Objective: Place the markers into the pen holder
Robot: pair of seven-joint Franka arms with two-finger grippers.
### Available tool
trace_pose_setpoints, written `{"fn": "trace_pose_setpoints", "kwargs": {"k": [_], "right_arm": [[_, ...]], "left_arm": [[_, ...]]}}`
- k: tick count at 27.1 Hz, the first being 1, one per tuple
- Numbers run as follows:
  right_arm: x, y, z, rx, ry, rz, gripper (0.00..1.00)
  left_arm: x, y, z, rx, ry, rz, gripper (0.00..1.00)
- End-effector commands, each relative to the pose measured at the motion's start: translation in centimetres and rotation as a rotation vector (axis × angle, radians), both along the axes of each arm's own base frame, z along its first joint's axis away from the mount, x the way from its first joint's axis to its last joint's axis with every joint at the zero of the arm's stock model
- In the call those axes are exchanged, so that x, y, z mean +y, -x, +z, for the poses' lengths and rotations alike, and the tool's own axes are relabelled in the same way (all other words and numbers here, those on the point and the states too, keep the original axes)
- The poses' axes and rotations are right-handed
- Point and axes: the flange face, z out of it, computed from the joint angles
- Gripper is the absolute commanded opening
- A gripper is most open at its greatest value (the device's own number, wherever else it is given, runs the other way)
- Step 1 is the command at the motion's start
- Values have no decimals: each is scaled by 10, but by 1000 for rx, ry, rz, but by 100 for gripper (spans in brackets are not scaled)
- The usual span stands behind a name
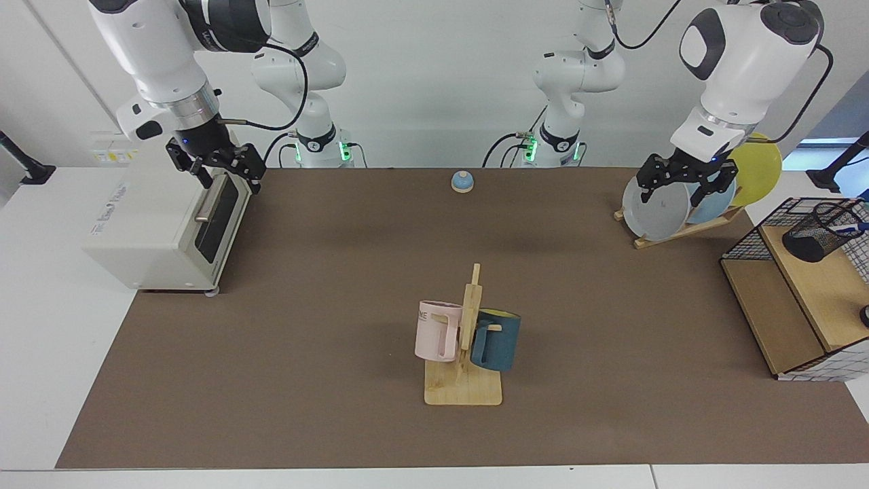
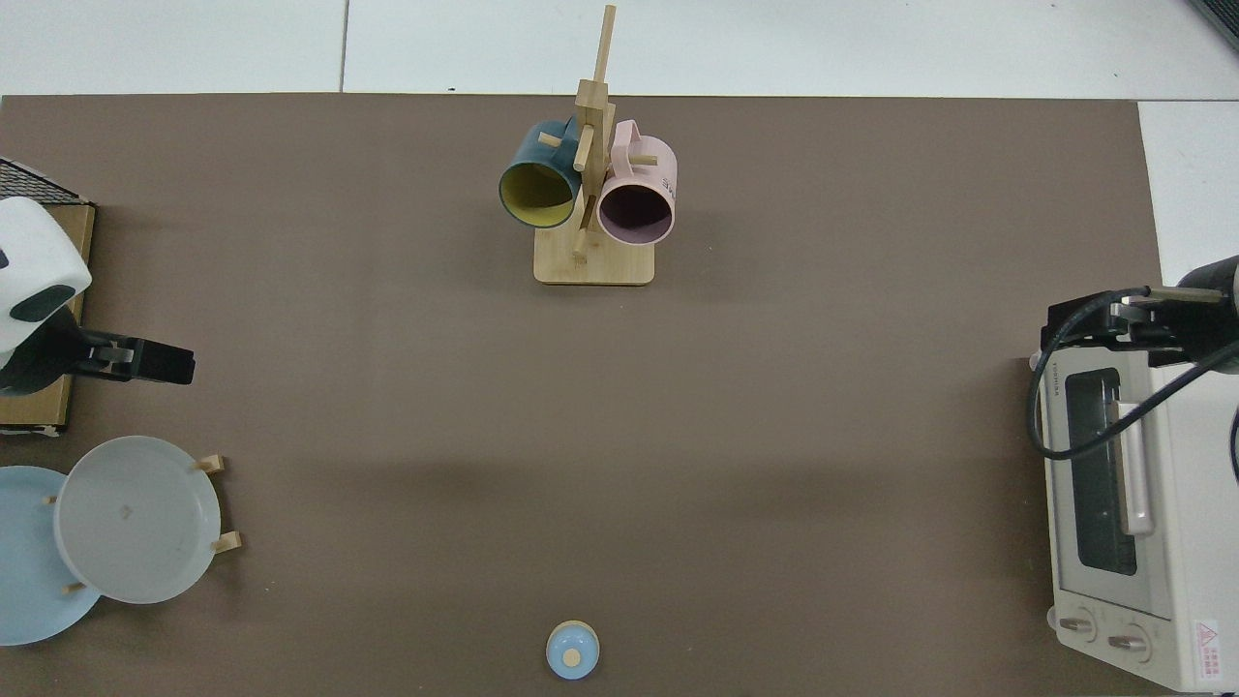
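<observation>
Left claw (image 1: 686,185) hangs in the air in front of the plate rack (image 1: 669,233), around 2 o'clock on the tabletop (image 1: 339,285) in the facing view. Fingers spread apart, nothing between them. In the top view the same claw (image 2: 165,363) shows at 9 o'clock, just above the grey plate (image 2: 135,518) in that view, clear of it.

Right claw (image 1: 227,166) sits over the top front edge of the toaster oven (image 1: 166,221), around 10 o'clock in the facing view, near the door handle. Fingers apart, holding nothing. This arm waits. Top view has it at 3 o'clock (image 2: 1094,324), just off the oven's corner.

Pen holder (image 1: 818,234) stands on the upper wooden shelf of the wire basket (image 1: 794,285) at the 3 o'clock edge in the facing view, well apart from both claws. The marker (image 1: 852,227) is in the holder: white barrel and blue end poke over the rim, leaning toward 3 o'clock. Can't tell how deep it sits.

Other stuff: mug tree (image 1: 465,353) with a pink mug (image 1: 438,331) and a dark blue mug (image 1: 497,339) at centre-6 o'clock, small blue bell (image 1: 461,181) at 12 o'clock, blue and yellow plates behind the grey one.
</observation>
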Motion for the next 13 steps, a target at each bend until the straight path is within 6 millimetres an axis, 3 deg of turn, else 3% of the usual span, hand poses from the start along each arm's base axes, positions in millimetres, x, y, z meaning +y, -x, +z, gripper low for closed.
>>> {"fn": "trace_pose_setpoints", "kwargs": {"k": [1,13], "right_arm": [[-1,-4,2,-13,-2,20,100],[-3,-4,2,-13,-2,17,100]], "left_arm": [[2,8,0,10,-14,5,100],[0,1,3,-52,-2,7,100]]}}
